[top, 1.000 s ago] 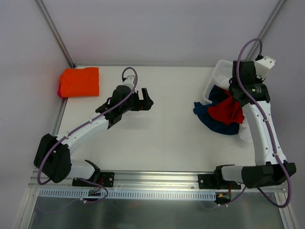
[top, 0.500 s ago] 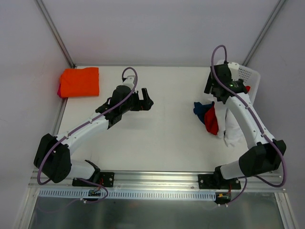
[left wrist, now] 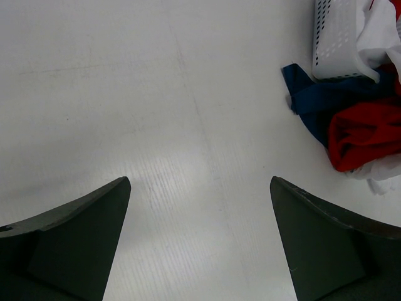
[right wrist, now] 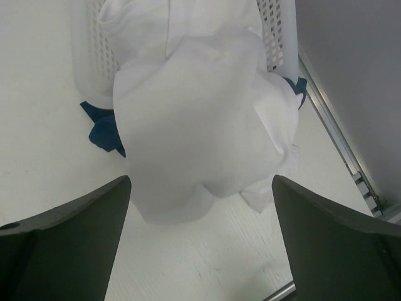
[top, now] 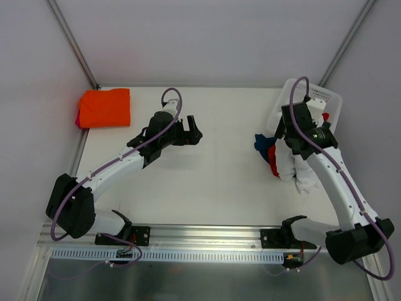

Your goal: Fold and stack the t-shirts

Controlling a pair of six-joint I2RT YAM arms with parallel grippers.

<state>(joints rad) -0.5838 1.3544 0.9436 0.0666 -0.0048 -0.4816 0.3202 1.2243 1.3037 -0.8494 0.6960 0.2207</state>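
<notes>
Right gripper (right wrist: 200,182) gapes wide over the bunched white t-shirt (right wrist: 194,113); closing between fingers risks pinching 2 layers

Far left sits a bright orange folded cloth t-shirt (top: 105,106). On the right are a plain white crumpled cloth t-shirt (right wrist: 194,125), a dark blue cloth t-shirt (left wrist: 326,103), a red cloth t-shirt (left wrist: 366,128) and a white plastic basket (left wrist: 335,37) patterned with small holes.
</notes>
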